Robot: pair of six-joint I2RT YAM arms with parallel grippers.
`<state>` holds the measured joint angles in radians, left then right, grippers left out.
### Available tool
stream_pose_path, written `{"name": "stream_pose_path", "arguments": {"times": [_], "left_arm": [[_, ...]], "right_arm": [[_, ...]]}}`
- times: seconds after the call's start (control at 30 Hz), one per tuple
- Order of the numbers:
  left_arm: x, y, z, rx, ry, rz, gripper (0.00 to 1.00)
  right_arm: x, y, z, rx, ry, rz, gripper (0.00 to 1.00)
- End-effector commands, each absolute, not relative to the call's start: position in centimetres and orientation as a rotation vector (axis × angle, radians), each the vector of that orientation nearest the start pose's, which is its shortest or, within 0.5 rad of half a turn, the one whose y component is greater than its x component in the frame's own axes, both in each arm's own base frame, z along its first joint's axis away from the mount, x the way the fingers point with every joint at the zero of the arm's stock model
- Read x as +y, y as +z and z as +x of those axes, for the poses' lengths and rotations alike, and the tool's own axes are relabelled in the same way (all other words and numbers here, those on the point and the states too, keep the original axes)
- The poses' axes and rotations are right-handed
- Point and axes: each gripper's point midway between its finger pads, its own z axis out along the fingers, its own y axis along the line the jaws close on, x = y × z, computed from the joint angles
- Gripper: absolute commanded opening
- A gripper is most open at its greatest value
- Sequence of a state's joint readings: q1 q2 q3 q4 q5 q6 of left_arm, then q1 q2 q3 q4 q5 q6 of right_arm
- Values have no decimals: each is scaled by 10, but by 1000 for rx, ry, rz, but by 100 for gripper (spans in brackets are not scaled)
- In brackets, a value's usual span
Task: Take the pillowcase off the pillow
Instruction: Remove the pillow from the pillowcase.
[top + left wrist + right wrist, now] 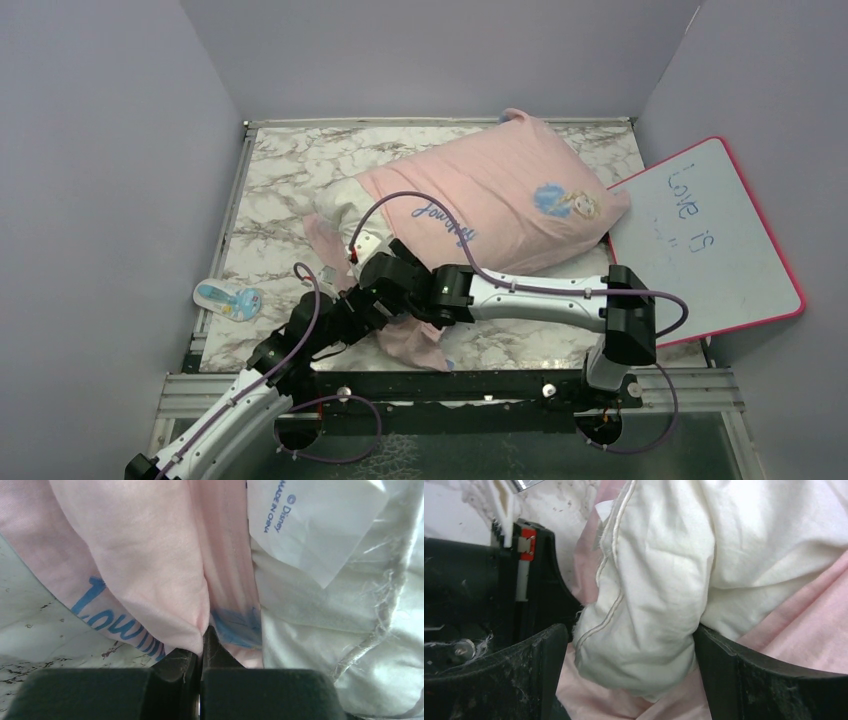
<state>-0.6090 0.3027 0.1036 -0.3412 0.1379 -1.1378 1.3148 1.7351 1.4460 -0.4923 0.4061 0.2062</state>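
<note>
Pinching a pink fold of the pillowcase (150, 555) with the left gripper (202, 632), jaws clamped tight on the cloth, well left of the whiteboard (705, 235). Straddling the bared white corner of the pillow (664, 555) with the right gripper (629, 635), jaws spread wide either side of it. Lying just left of the whiteboard, mostly covered, "Journey" side up, exposed only at the end farthest from it.

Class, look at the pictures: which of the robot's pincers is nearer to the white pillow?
Right. The right pincer stands open astride a bare corner of the pillow. The left pincer is shut on a pink fold of the pillowcase, with the pillow just beside it.
</note>
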Motion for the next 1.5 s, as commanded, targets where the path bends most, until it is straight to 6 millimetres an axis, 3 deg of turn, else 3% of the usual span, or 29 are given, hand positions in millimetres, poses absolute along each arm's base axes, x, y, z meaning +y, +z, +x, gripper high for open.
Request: {"name": "stream_pose_path", "arguments": {"times": [0.0,0.07,0.27,0.3,0.37,0.47,0.53,0.67,0.77,0.87,1.07,1.13,1.2,1.33,1.4,1.47], "left_arm": [[-177,68,141,2292,-1134,-525,0],[-176,67,142,2289,-1131,-528,0],[-177,73,143,2269,-1145,-529,0],[-177,75,143,2262,-1150,-526,0],[-177,82,144,2247,-1153,-511,0],[-171,80,146,2253,-1103,-521,0],[-169,74,145,2270,-1079,-533,0],[-169,64,143,2298,-1067,-538,0],[-169,59,140,2316,-1070,-536,0],[-168,50,136,2345,-1059,-546,0],[-161,39,139,2373,-974,-564,0],[-161,41,143,2361,-963,-564,0],[-158,40,147,2360,-920,-569,0],[-155,26,150,2396,-859,-589,0],[-162,23,149,2402,-902,-579,0],[-164,17,148,2401,-931,-591,0]], "right_arm": [[426,161,205,1958,174,-936,99],[425,159,209,1949,142,-929,96],[407,135,226,1898,-54,-947,68],[408,129,229,1853,-58,-989,59],[415,137,233,1800,-56,-1024,41],[431,182,235,1791,13,-972,2],[448,226,228,1783,162,-927,1],[464,349,213,1618,558,-739,1],[463,406,210,1543,711,-693,1],[465,422,217,1537,701,-678,1],[462,387,212,1632,767,-660,1],[458,388,204,1637,812,-659,1],[450,405,197,1565,887,-630,1],[428,461,213,1494,925,-361,1],[431,491,208,1423,975,-372,1],[441,503,199,1411,1012,-446,1]]}}
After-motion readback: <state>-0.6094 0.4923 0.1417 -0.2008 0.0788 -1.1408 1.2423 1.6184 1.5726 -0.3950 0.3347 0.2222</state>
